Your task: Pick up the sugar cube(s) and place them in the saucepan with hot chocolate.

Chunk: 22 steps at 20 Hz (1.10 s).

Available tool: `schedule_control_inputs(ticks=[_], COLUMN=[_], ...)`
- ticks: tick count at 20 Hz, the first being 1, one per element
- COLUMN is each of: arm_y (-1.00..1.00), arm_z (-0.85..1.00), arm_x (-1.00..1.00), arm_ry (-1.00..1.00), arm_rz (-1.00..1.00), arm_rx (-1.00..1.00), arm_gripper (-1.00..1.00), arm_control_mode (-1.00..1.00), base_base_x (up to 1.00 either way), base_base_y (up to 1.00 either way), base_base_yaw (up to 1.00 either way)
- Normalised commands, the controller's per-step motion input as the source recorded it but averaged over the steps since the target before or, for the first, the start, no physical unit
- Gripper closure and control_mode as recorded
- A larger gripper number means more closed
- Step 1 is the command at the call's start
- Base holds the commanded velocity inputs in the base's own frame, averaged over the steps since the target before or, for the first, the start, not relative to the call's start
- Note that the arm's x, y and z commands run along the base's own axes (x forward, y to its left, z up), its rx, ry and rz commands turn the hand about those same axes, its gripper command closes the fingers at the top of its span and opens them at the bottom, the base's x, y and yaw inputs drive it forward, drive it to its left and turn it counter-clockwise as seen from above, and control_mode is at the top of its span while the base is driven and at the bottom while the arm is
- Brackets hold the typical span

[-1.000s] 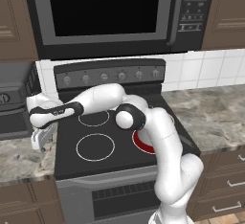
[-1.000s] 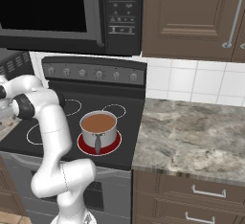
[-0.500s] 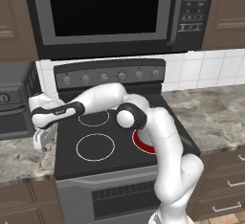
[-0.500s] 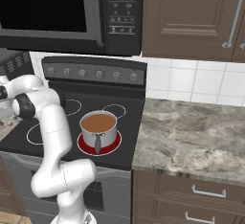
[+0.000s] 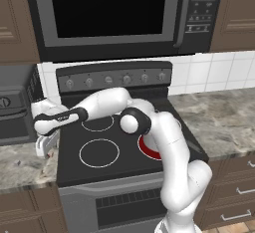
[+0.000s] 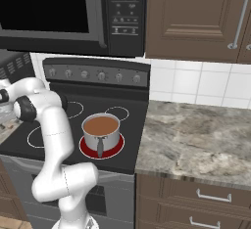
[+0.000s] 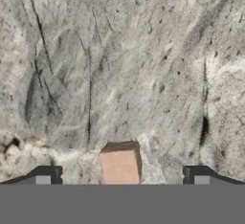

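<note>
A small tan sugar cube (image 7: 120, 164) lies on the marbled grey counter, right between my two fingertips in the hand view. My gripper (image 7: 122, 176) is open, one fingertip (image 7: 45, 175) on each side of the cube with wide gaps. In the left base view the gripper (image 5: 46, 146) hangs low over the counter strip left of the stove. The saucepan with hot chocolate (image 6: 101, 130) stands on the red-glowing front right burner, its dark handle pointing toward the front edge.
The black stove top (image 5: 99, 152) lies between the gripper and the saucepan. A dark toaster oven (image 5: 12, 112) stands behind the gripper at the far left. The microwave (image 5: 109, 13) hangs above the stove. Grey stone counter (image 6: 196, 135) stretches to the right.
The hand has sunk lower toward the counter left of the stove. The jaws stay wide open.
</note>
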Motion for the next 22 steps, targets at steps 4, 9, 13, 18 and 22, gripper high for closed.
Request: schedule_control_inputs(ticks=[4, 9, 13, 18, 22], arm_y=[0.01, 0.03, 0.08, 0.11, 0.02], arm_z=[-0.12, -0.06, -0.11, -0.19, -0.29], arm_x=[0.01, 0.0, 0.04, 0.06, 0.0], arm_ry=[0.0, 0.0, 0.0, 0.0, -0.05], arm_rz=[0.0, 0.0, 0.0, 0.0, 0.0], arm_rx=[0.0, 0.0, 0.0, 0.0, 0.0], arm_gripper=[-1.0, -1.0, -1.0, -1.0, -1.0], arm_control_mode=[-1.0, -1.0, -1.0, -1.0, -1.0], base_base_x=[0.0, 0.0, 0.0, 0.0, 0.0], base_base_y=[0.0, 0.0, 0.0, 0.0, 0.0], base_base_yaw=[0.0, 0.0, 0.0, 0.0, 0.0])
